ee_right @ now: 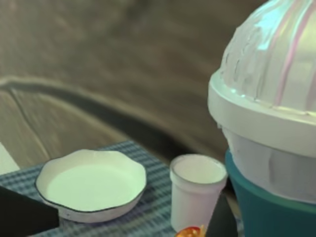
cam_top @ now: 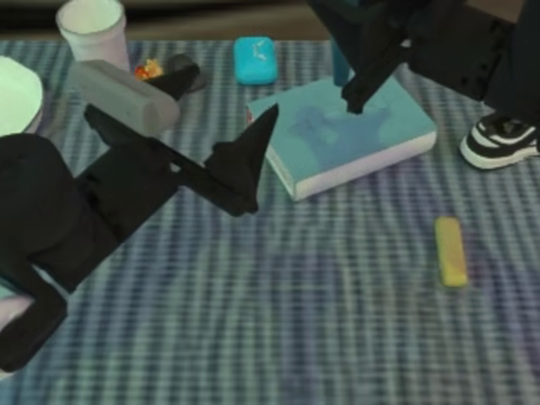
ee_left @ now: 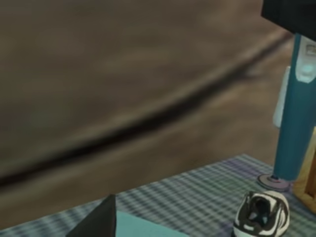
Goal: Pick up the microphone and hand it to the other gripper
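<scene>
The microphone [ee_left: 296,113] hangs upright over the far right of the table, a dark-teal stick with a white strip. Its top is hidden under my all-black right gripper [ee_left: 291,12]. In the right wrist view its ribbed white-grey head [ee_right: 269,84] fills the right side, very close. From above only a teal sliver of the microphone [cam_top: 340,66] shows beside the right gripper [cam_top: 359,89], above the book's far edge. My left gripper [cam_top: 257,160] stands open at the book's left corner, nothing between its fingers; one fingertip [ee_left: 98,219] shows in the left wrist view.
A light-blue book [cam_top: 346,135] lies at centre back, with a turquoise case [cam_top: 254,59] behind it. A yellow bar [cam_top: 450,251] lies to the right and a black-and-white shoe [cam_top: 499,139] at the right edge. A white cup [cam_top: 93,25] and white plate [cam_top: 17,93] stand at back left.
</scene>
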`<action>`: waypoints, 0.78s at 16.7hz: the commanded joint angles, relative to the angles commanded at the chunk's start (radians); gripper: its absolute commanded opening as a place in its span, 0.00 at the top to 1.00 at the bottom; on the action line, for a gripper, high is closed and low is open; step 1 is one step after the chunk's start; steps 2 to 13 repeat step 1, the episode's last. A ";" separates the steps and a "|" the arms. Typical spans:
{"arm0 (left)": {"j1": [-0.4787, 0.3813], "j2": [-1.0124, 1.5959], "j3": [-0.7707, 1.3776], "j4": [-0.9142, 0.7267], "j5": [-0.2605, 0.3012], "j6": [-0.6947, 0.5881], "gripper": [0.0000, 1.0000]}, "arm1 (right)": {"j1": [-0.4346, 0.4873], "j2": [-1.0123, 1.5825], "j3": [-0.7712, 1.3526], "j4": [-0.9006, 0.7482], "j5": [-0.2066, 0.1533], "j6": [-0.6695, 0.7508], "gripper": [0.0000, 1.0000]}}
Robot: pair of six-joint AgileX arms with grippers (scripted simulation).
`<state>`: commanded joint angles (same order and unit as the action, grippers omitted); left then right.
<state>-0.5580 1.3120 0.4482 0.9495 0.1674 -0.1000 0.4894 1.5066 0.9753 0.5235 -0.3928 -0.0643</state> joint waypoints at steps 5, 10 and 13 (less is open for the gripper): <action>0.000 -0.001 -0.001 0.000 0.000 0.000 0.00 | -0.001 -0.001 -0.001 0.000 -0.001 0.000 1.00; 0.000 -0.001 -0.001 0.000 0.000 0.000 0.00 | -0.001 -0.001 -0.001 0.000 -0.001 0.000 1.00; 0.000 -0.001 -0.001 0.000 0.000 0.000 0.00 | -0.001 -0.001 -0.001 0.000 -0.001 0.000 1.00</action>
